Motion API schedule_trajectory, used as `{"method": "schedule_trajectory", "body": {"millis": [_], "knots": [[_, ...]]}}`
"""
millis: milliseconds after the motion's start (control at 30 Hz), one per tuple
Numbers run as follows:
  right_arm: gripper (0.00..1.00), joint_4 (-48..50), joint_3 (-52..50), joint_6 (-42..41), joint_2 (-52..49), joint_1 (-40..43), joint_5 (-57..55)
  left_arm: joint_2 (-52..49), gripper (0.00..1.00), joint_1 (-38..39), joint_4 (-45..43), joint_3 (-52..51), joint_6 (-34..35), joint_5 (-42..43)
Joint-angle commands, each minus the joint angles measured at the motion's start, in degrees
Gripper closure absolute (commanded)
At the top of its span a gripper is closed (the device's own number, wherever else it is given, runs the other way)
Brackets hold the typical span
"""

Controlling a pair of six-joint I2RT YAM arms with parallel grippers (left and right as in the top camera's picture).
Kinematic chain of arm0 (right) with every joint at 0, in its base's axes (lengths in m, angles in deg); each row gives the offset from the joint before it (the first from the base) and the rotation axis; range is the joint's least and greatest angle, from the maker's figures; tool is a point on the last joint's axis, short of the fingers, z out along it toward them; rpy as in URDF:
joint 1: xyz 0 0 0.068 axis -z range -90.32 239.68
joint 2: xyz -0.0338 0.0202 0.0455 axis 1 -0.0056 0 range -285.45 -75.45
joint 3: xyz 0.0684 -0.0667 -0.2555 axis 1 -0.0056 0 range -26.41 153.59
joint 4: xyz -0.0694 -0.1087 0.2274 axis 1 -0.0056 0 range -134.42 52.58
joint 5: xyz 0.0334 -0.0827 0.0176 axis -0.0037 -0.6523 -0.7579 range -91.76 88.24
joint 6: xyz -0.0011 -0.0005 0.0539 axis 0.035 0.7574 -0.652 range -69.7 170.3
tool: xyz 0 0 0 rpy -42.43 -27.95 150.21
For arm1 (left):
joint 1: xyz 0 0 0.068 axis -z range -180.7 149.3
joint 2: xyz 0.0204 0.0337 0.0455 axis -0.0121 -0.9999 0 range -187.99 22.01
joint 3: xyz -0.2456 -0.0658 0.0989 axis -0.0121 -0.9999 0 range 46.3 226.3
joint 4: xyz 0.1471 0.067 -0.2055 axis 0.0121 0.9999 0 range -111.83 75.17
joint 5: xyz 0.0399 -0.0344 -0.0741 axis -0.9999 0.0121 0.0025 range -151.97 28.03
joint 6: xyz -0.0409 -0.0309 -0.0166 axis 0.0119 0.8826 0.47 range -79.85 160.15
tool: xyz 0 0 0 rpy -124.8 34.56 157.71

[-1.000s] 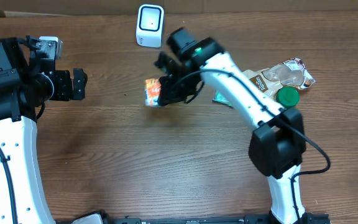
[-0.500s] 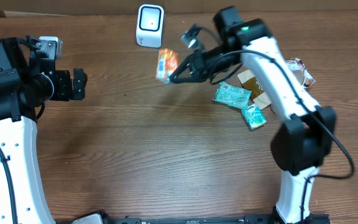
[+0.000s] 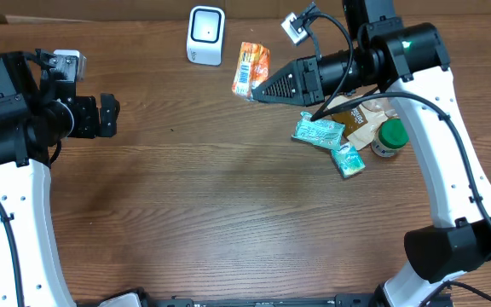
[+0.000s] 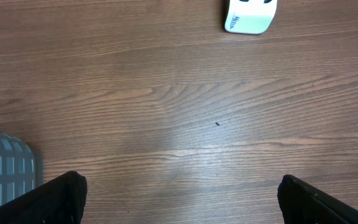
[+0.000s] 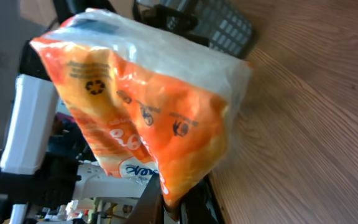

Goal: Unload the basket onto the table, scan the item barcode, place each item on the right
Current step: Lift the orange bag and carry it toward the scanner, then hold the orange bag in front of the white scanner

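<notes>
Brown wooden table fills the overhead view, grain running side to side under soft, even light. Along the far edge, a paler tan strip shows beyond the wood. At the left edge, toward the near corner, a grey gridded bin peeks in. From the left wrist, a pale sheen crosses the wood, and there's one tiny dark speck.

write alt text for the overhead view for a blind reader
The right gripper holds an orange snack packet just right of a white barcode scanner at the far edge of a wooden table. The left gripper sits open at the left; teal packets and a green-lidded jar lie at the right.
</notes>
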Motion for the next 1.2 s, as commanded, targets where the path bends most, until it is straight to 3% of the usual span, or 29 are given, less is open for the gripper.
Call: {"method": "schedule_trajectory", "body": {"millis": [0, 167, 267, 500, 600, 767, 967, 1167], "knots": [[0.96, -0.35, 0.52, -1.77, 0.63, -0.81, -5.77, -0.09, 0.00, -0.42, -0.20, 0.31, -1.29, -0.13], [0.96, 0.33, 0.55, -12.13, 0.63, -3.32, -20.06, -0.09, 0.00, -0.42, -0.20, 0.31, -1.29, -0.13], [0.96, 0.70, 2.32, -19.08, 0.50, -6.97, -37.64, -0.09, 0.00, -0.42, -0.20, 0.31, -1.29, -0.13], [0.96, 2.19, 16.44, -18.43, -4.74, -14.78, -68.63, -0.09, 0.00, -0.42, -0.20, 0.31, -1.29, -0.13], [0.96, 11.28, 16.96, -12.44, -7.96, -17.77, -84.98, -0.09, 0.00, -0.42, -0.20, 0.31, -1.29, -0.13], [0.96, 30.21, 16.96, 4.55, -16.28, -19.02, -100.08, -0.09, 0.00, -0.42, -0.20, 0.31, -1.29, -0.13], [0.96, 51.01, 16.94, 36.15, -27.50, -18.69, -103.16, -0.09, 0.00, -0.42, -0.17, 0.31, -1.29, -0.13], [0.96, 65.61, 16.92, 54.60, -36.76, -18.36, -102.90, -0.09, 0.00, -0.42, -0.20, 0.31, -1.29, -0.13]]}}
